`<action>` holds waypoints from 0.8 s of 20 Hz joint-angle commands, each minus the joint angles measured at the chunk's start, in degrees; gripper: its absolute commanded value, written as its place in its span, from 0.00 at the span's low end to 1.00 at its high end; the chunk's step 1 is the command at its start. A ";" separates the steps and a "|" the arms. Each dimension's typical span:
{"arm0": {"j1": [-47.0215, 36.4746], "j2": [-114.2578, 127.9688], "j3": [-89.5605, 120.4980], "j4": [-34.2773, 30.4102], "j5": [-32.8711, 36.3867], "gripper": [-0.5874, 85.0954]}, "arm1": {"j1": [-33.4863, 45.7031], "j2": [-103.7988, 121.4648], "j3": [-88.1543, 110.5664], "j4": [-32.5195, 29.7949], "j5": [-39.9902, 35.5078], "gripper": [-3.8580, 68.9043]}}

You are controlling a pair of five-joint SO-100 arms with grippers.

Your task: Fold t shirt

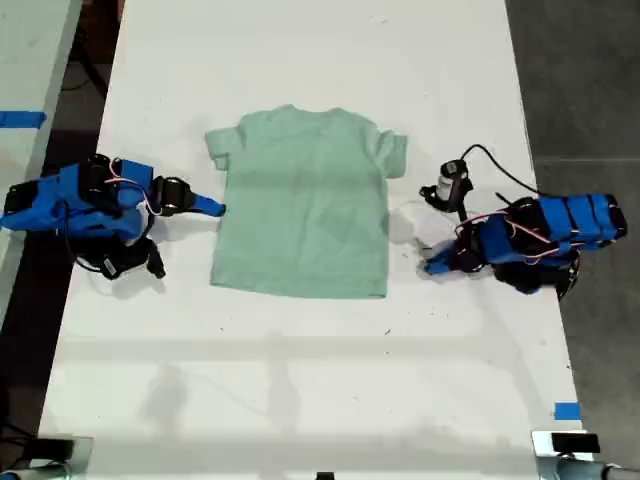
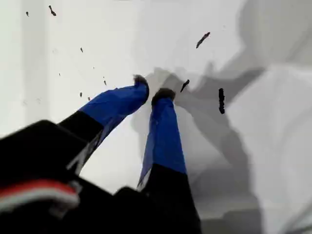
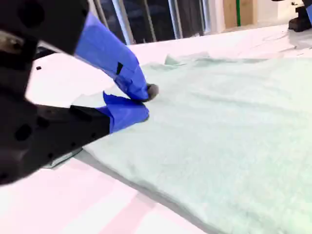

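The t shirt (image 1: 300, 205) is pale mint green and lies flat on the white table (image 1: 300, 350), neck toward the exterior view's top. My second gripper (image 1: 214, 208) comes in from the exterior view's left, its blue tips at the shirt's side edge below the sleeve. In the second wrist view the second gripper (image 3: 146, 103) has its jaws nearly together right at the t shirt (image 3: 229, 136) edge; no cloth shows between them. My first gripper (image 1: 430, 265), at the exterior view's right, rests low over bare table a little off the shirt. The first wrist view shows the first gripper (image 2: 152, 88) shut on nothing.
A small black-and-white camera (image 1: 455, 183) with a cable sits by the first arm. Blue tape (image 1: 567, 411) marks the table near the exterior view's bottom right. Dark floor (image 1: 590, 100) runs along both long table edges. A second pale surface (image 1: 25, 60) stands at the exterior view's left.
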 commanded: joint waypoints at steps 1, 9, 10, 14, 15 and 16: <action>-0.18 0.53 2.29 0.00 0.35 0.03 | -0.18 0.70 2.64 -1.49 -0.88 0.12; -0.18 0.53 2.29 0.00 0.35 0.03 | -0.18 0.70 2.64 -1.49 -0.88 0.12; -0.18 0.53 2.29 0.00 0.35 0.03 | -0.18 0.70 2.64 -1.49 -0.88 0.12; -0.18 0.53 2.29 0.00 0.35 0.03 | 5.36 0.79 3.25 -3.87 32.17 0.13; -0.18 0.53 2.29 0.00 0.35 0.03 | 4.66 0.88 1.32 -3.08 31.73 0.14; -0.18 0.53 2.29 0.00 0.35 0.03 | 2.99 0.97 0.35 -3.08 37.27 0.12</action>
